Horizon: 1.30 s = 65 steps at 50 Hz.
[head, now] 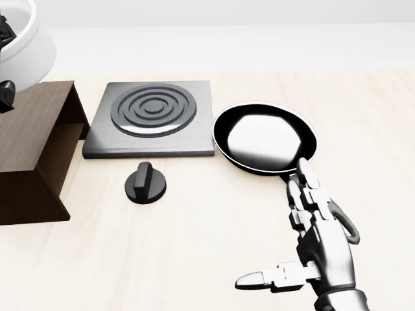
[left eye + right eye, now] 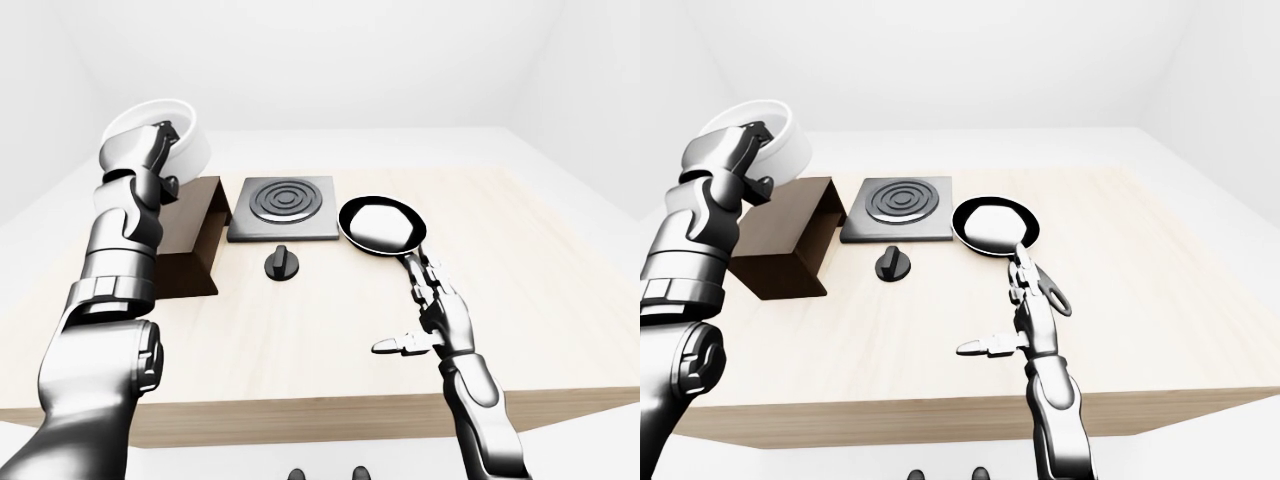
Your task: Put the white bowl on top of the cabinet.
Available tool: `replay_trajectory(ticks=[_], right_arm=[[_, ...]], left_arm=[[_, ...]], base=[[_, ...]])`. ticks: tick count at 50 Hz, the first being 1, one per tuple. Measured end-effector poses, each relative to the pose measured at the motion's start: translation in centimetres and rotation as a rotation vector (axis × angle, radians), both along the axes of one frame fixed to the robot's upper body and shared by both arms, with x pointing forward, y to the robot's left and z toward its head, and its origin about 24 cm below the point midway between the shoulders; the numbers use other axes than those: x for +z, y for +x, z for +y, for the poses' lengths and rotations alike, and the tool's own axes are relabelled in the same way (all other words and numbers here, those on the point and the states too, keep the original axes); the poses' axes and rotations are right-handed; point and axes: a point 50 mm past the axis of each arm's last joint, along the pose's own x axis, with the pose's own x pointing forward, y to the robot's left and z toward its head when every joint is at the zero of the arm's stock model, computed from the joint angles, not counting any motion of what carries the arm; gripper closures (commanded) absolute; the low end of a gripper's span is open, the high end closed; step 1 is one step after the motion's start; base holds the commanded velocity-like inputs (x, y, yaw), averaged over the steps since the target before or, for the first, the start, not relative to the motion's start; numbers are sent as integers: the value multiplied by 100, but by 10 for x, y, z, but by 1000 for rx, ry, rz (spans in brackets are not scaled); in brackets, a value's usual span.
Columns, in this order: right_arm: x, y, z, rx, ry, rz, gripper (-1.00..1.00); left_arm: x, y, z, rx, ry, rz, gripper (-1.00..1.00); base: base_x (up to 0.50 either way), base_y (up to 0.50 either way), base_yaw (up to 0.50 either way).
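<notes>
The white bowl (image 2: 150, 130) hangs in the air at the upper left of the left-eye view, tilted, above the far left part of the dark brown cabinet (image 2: 190, 232) and apart from its top. My left hand (image 2: 161, 140) is shut on the bowl's rim, fingers hooked over the edge. In the head view only the bowl's side (image 1: 24, 48) shows at the top left corner, over the cabinet top (image 1: 29, 133). My right hand (image 1: 275, 227) hovers open low on the right, fingers straight, thumb pointing left, holding nothing.
A grey stove plate (image 1: 150, 116) with a ringed burner lies right of the cabinet. Below it stands a black knob (image 1: 145, 183). A black frying pan (image 1: 266, 137) sits right of the stove, its handle running under my right hand. The wooden table (image 1: 194, 246) carries everything.
</notes>
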Motion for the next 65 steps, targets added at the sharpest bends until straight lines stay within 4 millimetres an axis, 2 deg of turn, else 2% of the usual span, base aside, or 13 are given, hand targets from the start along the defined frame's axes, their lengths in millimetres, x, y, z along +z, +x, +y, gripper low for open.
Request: replay_trajectory(ticks=[35, 65], right_arm=[[-2, 1, 2, 1, -7, -1, -100], [-3, 1, 2, 2, -10, 2, -100]], left_arm=[[-36, -4, 29, 135, -94, 19, 100], [-53, -5, 32, 174, -114, 32, 100]], base=[[0, 0, 0], [0, 0, 0]])
